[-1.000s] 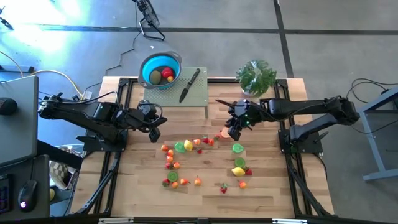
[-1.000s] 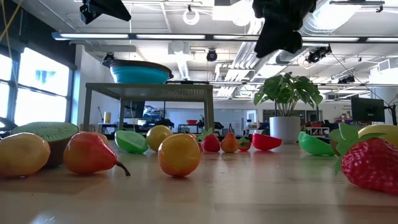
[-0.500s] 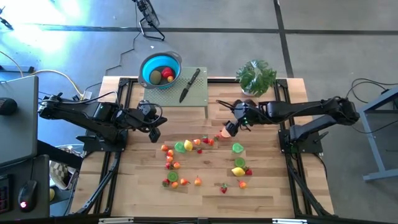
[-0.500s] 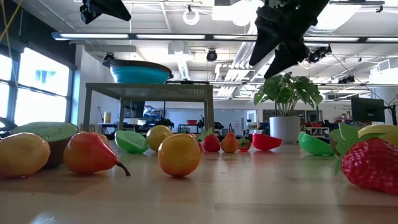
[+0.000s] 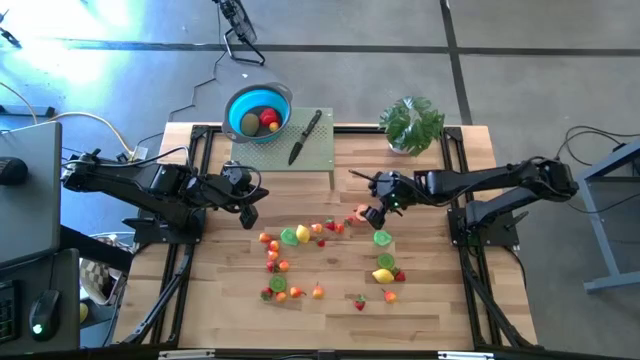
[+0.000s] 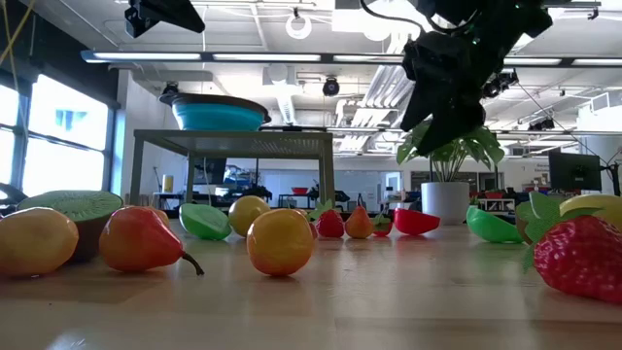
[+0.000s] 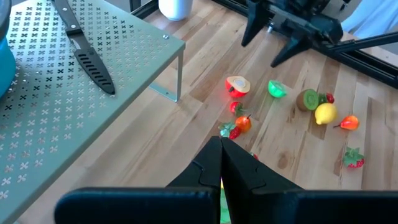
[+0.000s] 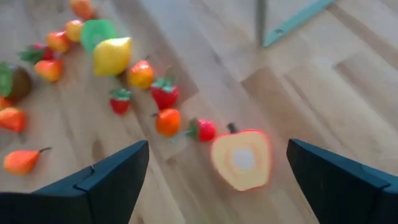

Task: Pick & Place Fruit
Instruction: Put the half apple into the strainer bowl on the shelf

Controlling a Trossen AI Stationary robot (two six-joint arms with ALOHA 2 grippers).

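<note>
Right claw (image 8: 214,171) spread wide, above halved red apple (image 8: 241,159), pale-faced

Open workshop room around a wooden table

A grey concrete floor (image 5: 520,70) surrounds the table (image 5: 430,310). Tall windows (image 6: 49,136) brighten one side, long ceiling lights (image 6: 243,56) and exposed ducts (image 6: 292,97) run overhead, and a dark desk (image 5: 25,190) stands beside it.

You have bare wood along the lower edge of the table (image 5: 430,310) in the high view and between the raised perforated shelf (image 5: 283,152) and the fruit (image 5: 300,234). Mid-frame, scattered fruit blocks a low sweep. The potted plant (image 5: 411,124) obstructs the upper right corner.
</note>
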